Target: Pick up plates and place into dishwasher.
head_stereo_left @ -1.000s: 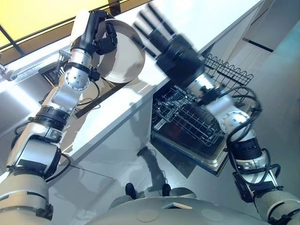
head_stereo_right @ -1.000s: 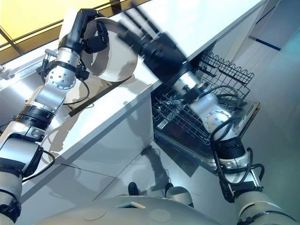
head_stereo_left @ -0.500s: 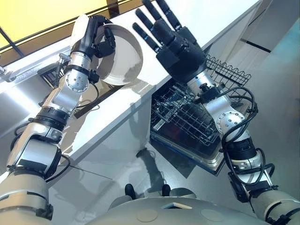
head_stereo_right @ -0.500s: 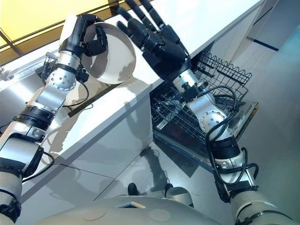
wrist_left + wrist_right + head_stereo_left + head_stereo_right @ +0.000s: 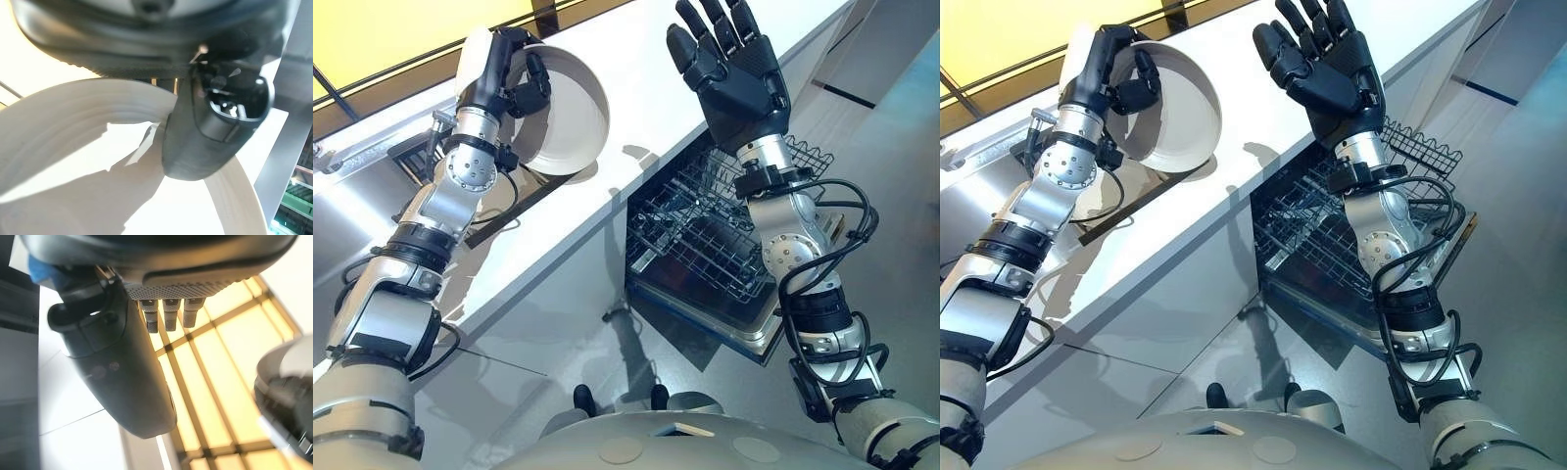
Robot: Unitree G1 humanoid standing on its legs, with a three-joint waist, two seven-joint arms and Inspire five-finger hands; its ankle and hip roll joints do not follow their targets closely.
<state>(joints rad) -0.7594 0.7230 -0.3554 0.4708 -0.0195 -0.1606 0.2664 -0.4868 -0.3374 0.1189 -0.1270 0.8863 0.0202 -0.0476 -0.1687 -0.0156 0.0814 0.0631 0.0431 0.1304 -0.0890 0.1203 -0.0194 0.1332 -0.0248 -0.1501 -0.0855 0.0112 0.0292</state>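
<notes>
A deep white plate [image 5: 570, 116] hangs tilted above the white counter [image 5: 636, 88], its hollow side facing me. My left hand [image 5: 507, 70] is shut on the plate's rim, thumb inside the hollow; the left wrist view shows the thumb [image 5: 215, 122] pressed on the plate [image 5: 88, 166]. My right hand [image 5: 734, 61] is raised above the counter's edge, open with fingers spread, holding nothing. Below it the dishwasher's wire rack [image 5: 705, 240] is pulled out over the lowered door [image 5: 744, 328].
A sink with a dark tray [image 5: 421, 157] lies on the counter behind my left arm. The counter's white front panel [image 5: 558, 284] runs down beside the dishwasher opening. Grey floor [image 5: 891, 176] lies right of the dishwasher.
My right hand has swung away from the plate, rightward, and now stands upright over the dishwasher. The left hand keeps the plate in about the same place.
</notes>
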